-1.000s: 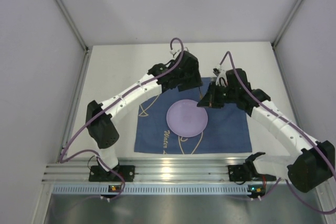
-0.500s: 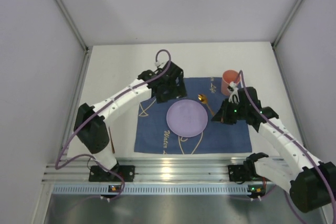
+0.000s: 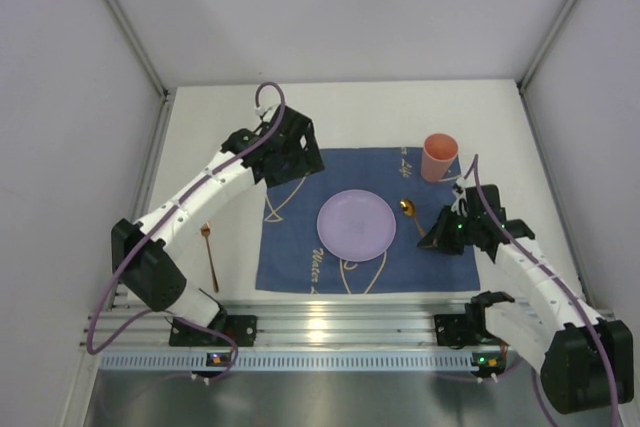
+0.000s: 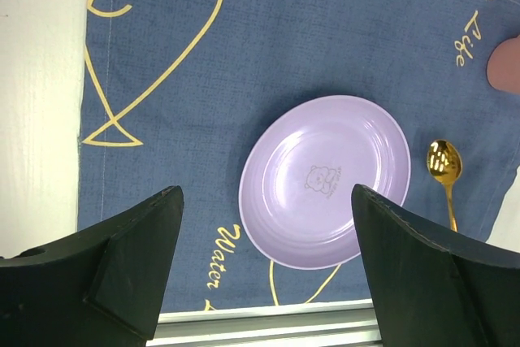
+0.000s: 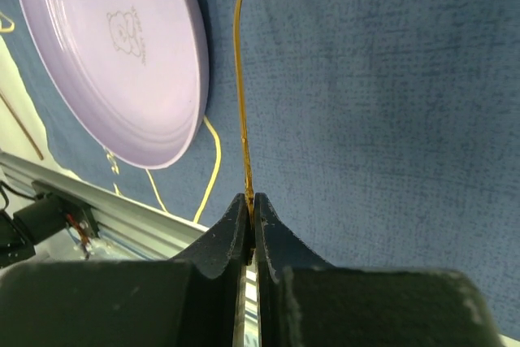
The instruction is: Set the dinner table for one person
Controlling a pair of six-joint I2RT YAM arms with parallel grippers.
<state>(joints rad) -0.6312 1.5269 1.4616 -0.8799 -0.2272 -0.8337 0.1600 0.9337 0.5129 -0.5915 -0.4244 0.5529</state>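
Observation:
A purple plate (image 3: 356, 223) lies in the middle of the dark blue cloth (image 3: 300, 252) on the white dinner table (image 3: 360, 112). A pink cup (image 3: 438, 157) stands upright at the cloth's far right corner. My right gripper (image 3: 441, 238) is shut on the handle of a gold spoon (image 3: 410, 211), whose bowl lies on the cloth right of the plate. The right wrist view shows the thin handle (image 5: 241, 79) pinched between the jaws (image 5: 251, 201). My left gripper (image 3: 290, 160) is open and empty above the cloth's far left corner; its wrist view shows the plate (image 4: 325, 180).
A second gold utensil (image 3: 209, 253) lies on the bare table left of the cloth. The aluminium rail (image 3: 330, 327) runs along the near edge. Grey walls enclose the table on three sides.
The left arm has swung left. The right arm has pulled toward the near right with the spoon. The cup now stands uncovered.

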